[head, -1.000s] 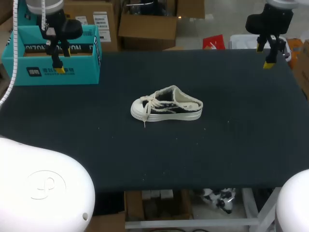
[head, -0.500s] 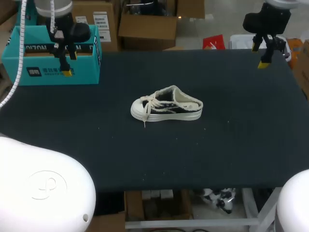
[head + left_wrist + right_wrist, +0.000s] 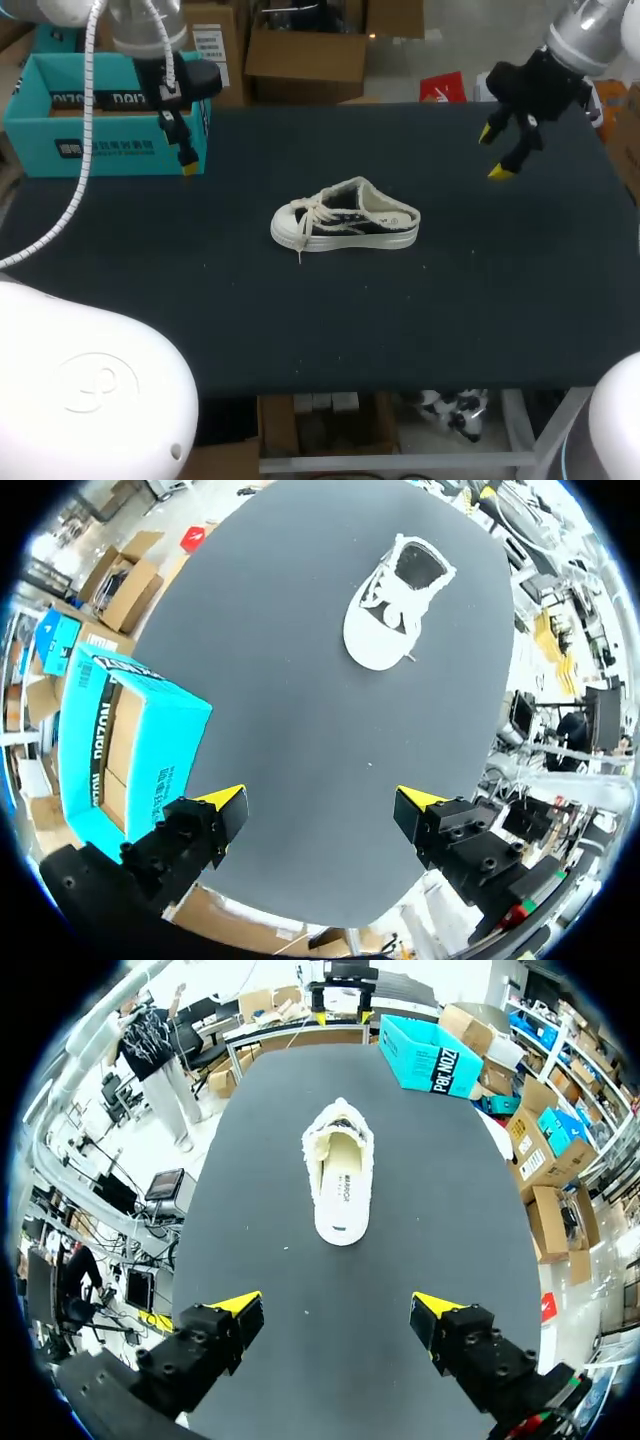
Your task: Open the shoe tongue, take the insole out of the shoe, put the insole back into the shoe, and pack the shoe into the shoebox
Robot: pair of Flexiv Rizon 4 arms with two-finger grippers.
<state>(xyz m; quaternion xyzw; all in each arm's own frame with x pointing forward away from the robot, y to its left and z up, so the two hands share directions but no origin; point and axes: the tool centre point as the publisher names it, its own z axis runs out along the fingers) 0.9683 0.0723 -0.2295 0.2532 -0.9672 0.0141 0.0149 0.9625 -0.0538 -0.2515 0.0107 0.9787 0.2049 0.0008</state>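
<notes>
Head view: the shoe [image 3: 345, 216] stands at the middle of the desk [image 3: 300, 330], with the teal shoebox [image 3: 90, 150] at its far left corner. The left gripper [image 3: 320, 805] and right gripper [image 3: 338, 1308] hang wide open and empty, well apart from the shoe.

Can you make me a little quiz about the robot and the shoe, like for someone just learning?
1. True or false: the shoe is inside the shoebox.
2. What colour is the shoebox? A red, B teal, C yellow.
3. Fill in: the left gripper and the right gripper are both ____.

Key
1. False: it lies on the table.
2. B.
3. Open, holding nothing.
</notes>
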